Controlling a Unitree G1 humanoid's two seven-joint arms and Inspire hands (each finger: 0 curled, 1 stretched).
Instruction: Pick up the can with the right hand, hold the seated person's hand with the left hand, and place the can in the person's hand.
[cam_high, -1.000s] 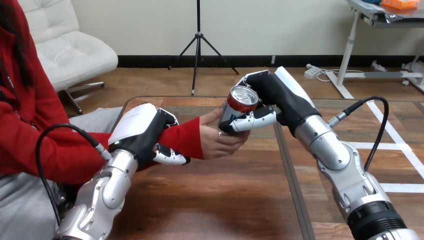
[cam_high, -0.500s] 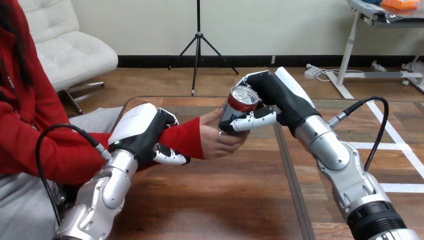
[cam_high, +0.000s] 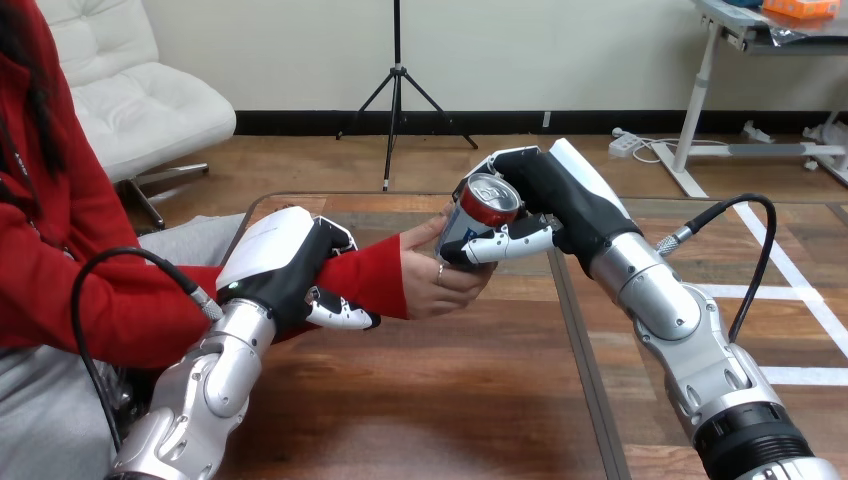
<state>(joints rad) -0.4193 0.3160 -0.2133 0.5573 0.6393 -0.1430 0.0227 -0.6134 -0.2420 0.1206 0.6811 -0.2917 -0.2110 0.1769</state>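
Observation:
A red and blue can (cam_high: 478, 215) with a silver top is held tilted above the table's middle. My right hand (cam_high: 545, 195) is shut on it, thumb across its front and fingers behind. The can's base rests in the person's hand (cam_high: 435, 275), which reaches in from the left, palm sideways, with fingers curling under the can. My left hand (cam_high: 290, 265) is shut on the person's forearm over the red sleeve, fingers wrapped over the top and thumb curled below.
The wooden table (cam_high: 430, 400) has a dark seam (cam_high: 585, 370) running front to back right of centre. The person sits at the left side.
The can has tipped slightly more to the right in my right hand. That hand's fingers have opened slightly. Nothing else has visibly moved.

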